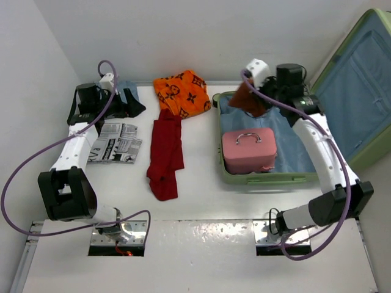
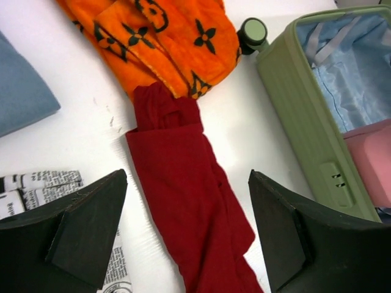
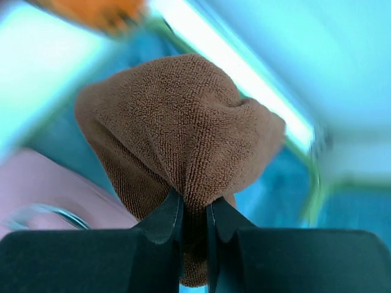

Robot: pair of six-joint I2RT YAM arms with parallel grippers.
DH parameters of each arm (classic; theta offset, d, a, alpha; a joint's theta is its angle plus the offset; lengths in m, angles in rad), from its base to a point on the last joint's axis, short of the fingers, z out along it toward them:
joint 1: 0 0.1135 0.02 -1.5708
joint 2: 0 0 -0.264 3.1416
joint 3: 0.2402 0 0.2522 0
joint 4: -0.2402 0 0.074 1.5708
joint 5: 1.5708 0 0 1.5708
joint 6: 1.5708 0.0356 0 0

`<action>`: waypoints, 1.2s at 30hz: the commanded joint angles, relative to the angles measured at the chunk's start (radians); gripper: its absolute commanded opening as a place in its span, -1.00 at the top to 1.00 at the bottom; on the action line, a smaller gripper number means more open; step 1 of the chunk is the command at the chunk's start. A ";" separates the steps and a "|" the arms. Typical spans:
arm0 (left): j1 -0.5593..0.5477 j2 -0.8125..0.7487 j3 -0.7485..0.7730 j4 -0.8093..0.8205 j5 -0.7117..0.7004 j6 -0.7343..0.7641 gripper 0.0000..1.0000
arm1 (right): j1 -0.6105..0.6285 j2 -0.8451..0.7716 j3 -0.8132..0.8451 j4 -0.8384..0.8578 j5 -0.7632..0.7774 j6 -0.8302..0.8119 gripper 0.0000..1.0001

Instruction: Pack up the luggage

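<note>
The light-green suitcase (image 1: 269, 178) lies open at the right, its lid (image 1: 360, 85) raised, a small pink case (image 1: 248, 149) inside on the blue lining. My right gripper (image 1: 261, 96) is shut on a brown towel (image 3: 177, 140) and holds it above the suitcase's far left corner. The towel also shows in the top view (image 1: 248, 99). My left gripper (image 2: 186, 238) is open and empty, high over the table, left of a red cloth (image 2: 189, 201). The suitcase's corner and wheel (image 2: 252, 32) show in the left wrist view.
An orange patterned cloth (image 1: 182, 91) lies at the back centre, with the red cloth (image 1: 165, 152) in front of it. A folded newspaper (image 1: 116, 143) and a blue-grey cloth (image 1: 127, 91) lie at the left. The table's near edge has two metal base plates.
</note>
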 commanded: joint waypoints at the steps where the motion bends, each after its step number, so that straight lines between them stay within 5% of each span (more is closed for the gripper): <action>1: -0.023 -0.013 0.018 0.058 0.032 -0.022 -0.72 | -0.129 -0.070 -0.092 0.013 0.081 0.041 1.00; 13: -0.060 0.014 0.036 0.019 -0.067 0.025 -0.72 | -0.364 -0.186 -0.399 -0.116 0.071 -0.021 1.00; 22: -0.144 -0.013 0.004 -0.069 -0.258 0.058 -0.70 | -0.450 -0.165 -0.473 -0.289 0.072 0.124 0.96; 23: -0.164 -0.013 -0.007 -0.093 -0.276 0.082 -0.70 | -0.452 -0.162 -0.473 -0.289 0.072 0.134 0.84; 24: -0.173 -0.013 -0.007 -0.109 -0.307 0.091 -0.70 | -0.464 -0.159 -0.473 -0.298 0.069 0.154 0.46; 28: -0.210 -0.013 -0.043 -0.184 -0.344 0.114 -0.70 | -0.467 -0.165 -0.445 -0.298 0.060 0.183 -0.47; 31: -0.248 -0.013 -0.099 -0.198 -0.432 0.101 -0.70 | -0.470 -0.171 -0.375 -0.298 0.017 0.209 -0.79; 36: -0.319 -0.013 -0.149 -0.178 -0.560 0.019 -0.91 | -0.461 -0.191 -0.222 -0.294 -0.197 0.249 -0.90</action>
